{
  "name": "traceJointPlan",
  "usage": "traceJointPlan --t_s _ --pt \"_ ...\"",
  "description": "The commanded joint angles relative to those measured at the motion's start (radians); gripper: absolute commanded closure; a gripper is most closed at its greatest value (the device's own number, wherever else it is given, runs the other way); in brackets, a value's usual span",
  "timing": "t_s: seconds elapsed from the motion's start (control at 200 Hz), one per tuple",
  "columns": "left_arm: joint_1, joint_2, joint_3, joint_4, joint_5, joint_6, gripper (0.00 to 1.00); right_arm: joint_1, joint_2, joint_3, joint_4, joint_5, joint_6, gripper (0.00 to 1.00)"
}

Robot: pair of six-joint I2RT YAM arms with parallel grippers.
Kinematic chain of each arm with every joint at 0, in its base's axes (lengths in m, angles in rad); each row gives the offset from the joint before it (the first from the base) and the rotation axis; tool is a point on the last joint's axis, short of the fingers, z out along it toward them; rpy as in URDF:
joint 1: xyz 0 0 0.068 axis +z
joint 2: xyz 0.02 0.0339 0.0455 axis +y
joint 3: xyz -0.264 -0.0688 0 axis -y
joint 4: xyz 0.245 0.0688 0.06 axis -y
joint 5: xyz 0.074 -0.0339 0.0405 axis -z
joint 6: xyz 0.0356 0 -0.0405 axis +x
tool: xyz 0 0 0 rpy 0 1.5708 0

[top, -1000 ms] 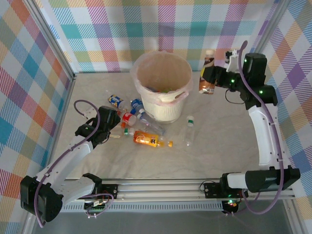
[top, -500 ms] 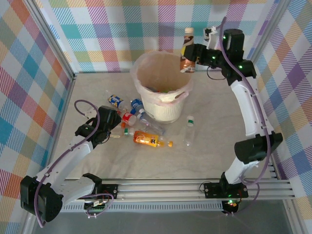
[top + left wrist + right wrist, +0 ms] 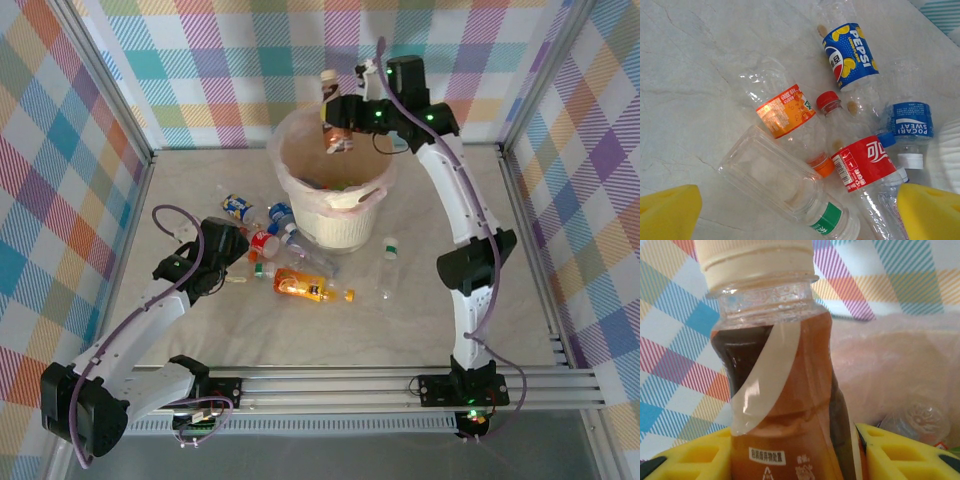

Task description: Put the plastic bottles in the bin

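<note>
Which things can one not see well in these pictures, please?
- Top external: bin contents, too small, partly behind the bin's front rim.
- Right wrist: the held amber bottle's lower half, past the bottom edge, between the jaws.
- Left wrist: cap of the green-label bottle, past the bottom edge.

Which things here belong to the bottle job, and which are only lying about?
Job: bin; amber bottle in the right gripper; table bottles: Pepsi, Pocari Sweat, red-label, orange-label, green-label, orange drink, clear.
Not job: table, checked walls, front rail.
</note>
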Motion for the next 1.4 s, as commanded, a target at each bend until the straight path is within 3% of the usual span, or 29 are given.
traceJointPlan --t_s 0.0,0.795,1.02,1.395 --pt "0.013 -0.023 -0.013 0.012 -0.008 0.012 0.00 0.018 0.030 0.036 -0.061 0.015 -0.038 0.56" --pt "0.013 -0.045 -0.015 -0.013 -0.027 0.005 0.00 0.049 0.122 0.001 -0.194 0.160 -0.138 0.49" --pt "0.013 -0.043 -0.020 -0.013 -0.029 0.003 0.00 0.052 0.150 0.001 -0.204 0.165 -0.142 0.42" --pt "0.014 -0.041 -0.028 -0.016 -0.032 -0.010 0.00 0.058 0.171 0.012 -0.218 0.176 -0.150 0.17"
